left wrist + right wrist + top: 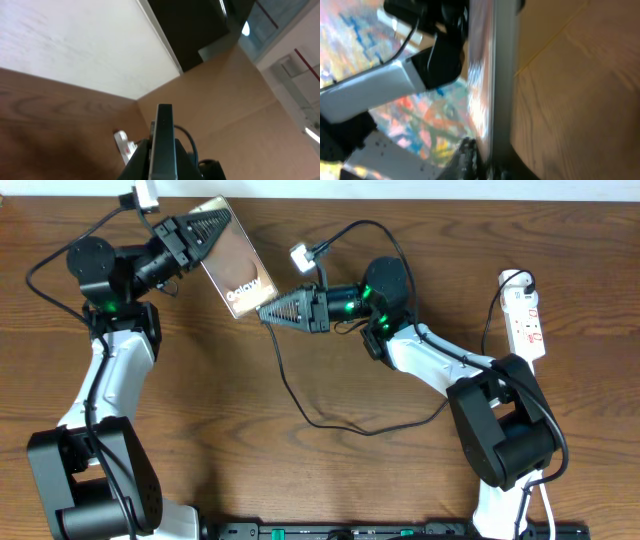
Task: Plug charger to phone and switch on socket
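Observation:
My left gripper is shut on the phone, a brown-grey slab with white "Galaxy" text, and holds it tilted above the table at the back left. In the left wrist view the phone shows edge-on between the jaws. My right gripper is slightly open, its tip at the phone's lower edge. The thin black charger cable trails from that tip across the table. In the right wrist view the phone's edge runs up from the jaws; the plug tip is hidden. The white socket lies far right.
The socket also shows in the left wrist view. A black lead loops from the socket's top end down its left side. The right arm's base stands at the front right, the left arm's base at the front left.

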Available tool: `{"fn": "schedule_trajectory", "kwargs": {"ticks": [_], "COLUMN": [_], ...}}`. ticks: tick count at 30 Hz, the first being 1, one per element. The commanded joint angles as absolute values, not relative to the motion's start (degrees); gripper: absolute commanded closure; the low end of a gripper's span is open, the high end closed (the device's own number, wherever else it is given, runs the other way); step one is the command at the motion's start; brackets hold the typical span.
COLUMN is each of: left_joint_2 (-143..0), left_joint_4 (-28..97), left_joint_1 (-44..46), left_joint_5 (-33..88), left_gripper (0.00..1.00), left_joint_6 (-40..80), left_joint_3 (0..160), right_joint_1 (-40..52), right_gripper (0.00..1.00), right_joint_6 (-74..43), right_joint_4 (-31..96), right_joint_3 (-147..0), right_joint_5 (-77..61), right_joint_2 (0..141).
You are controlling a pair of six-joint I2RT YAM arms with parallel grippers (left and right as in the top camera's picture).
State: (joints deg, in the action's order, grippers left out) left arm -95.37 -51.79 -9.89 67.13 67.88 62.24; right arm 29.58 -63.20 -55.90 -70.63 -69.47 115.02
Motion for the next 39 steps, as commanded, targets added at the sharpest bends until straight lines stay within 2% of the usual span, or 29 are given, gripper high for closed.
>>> {"fn": "schedule_trajectory", "kwargs": {"ticks": [1, 2, 12, 23, 28, 29, 31, 39], "left_joint_2": [-94.3, -94.3, -94.3, -94.3, -94.3, -94.3, -94.3, -94.3], "left_joint_4": [-52.4, -52.4, -52.4, -52.4, -52.4, -52.4, -52.4, -52.4], "left_joint_1": [-9.4, -9.4, -9.9, -12.5, -12.6, -12.6, -12.6, -12.6], "left_joint_5": [70.5, 70.5, 70.3, 70.7, 70.7, 70.5, 70.3, 70.1], "left_gripper": [0.92, 0.93, 0.92, 0.93, 0.93, 0.93, 0.93, 0.92], "left_joint_6": [67.5, 67.5, 67.5, 67.7, 67.7, 67.7, 67.7, 67.7], "left_joint_3": [63.3, 63.3, 63.3, 63.3, 63.3, 63.3, 63.3, 63.3], "right_joint_1": [29.7, 29.7, 28.8, 20.4, 16.6, 15.7, 15.0, 14.7], "right_gripper": [0.15, 0.01, 0.01, 0.01, 0.01, 0.01, 0.01, 0.01], "right_joint_6": [-63.4, -63.4, -63.2, -63.0, -55.4, -49.9, -44.0, -25.8], "right_joint_4": [-56.4, -56.4, -56.5, -53.1, -40.0, -31.4, -23.6, 2.0], "right_joint_3": [-71.3, -71.3, -71.3, -71.3, -71.3, -71.3, -71.3, -71.3], "right_joint_5": [-65.6, -65.8, -66.6, -67.9, -68.3, -67.3, -66.1, -53.6], "right_joint_2": [115.5, 115.5, 115.5, 115.5, 115.5, 115.5, 115.5, 114.9]}}
